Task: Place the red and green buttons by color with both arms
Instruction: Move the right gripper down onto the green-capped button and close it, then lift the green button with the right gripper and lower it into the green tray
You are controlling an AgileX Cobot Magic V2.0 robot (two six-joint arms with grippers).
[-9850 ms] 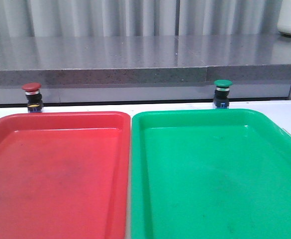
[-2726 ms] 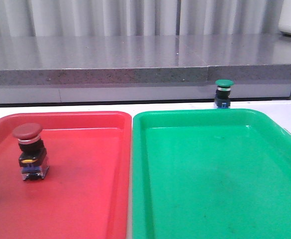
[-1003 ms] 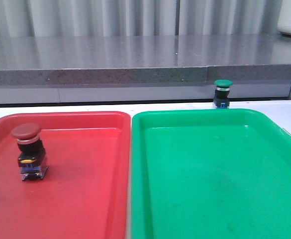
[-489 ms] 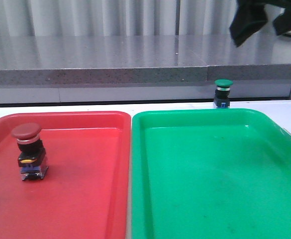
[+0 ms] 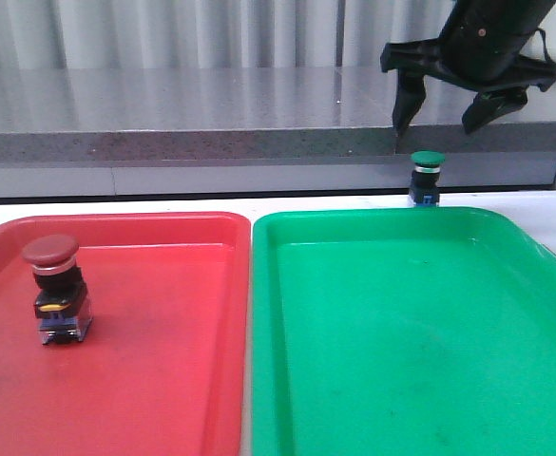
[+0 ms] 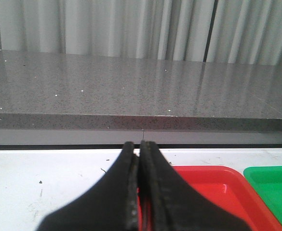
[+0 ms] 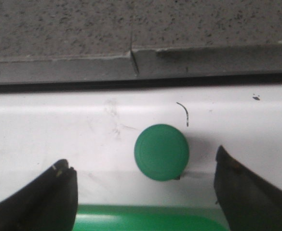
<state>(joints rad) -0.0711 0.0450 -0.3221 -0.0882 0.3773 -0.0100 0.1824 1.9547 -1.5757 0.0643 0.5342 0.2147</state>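
Right wrist view: the green button (image 7: 161, 152) stands upright on the white table (image 7: 59, 130) behind the green tray (image 7: 145, 217), centred directly below my spread right gripper (image 7: 145, 187); left gripper (image 6: 140, 183) is pressed closed.

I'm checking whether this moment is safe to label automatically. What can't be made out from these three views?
- Front view: the green button's base is hidden behind the green tray's far rim.
- Front view: the right gripper's arm is cut off by the top edge.
- Right wrist view: only the green button's cap shows; its body is hidden beneath.
- Left wrist view: the red button is out of view; the closed left gripper blocks the red tray.
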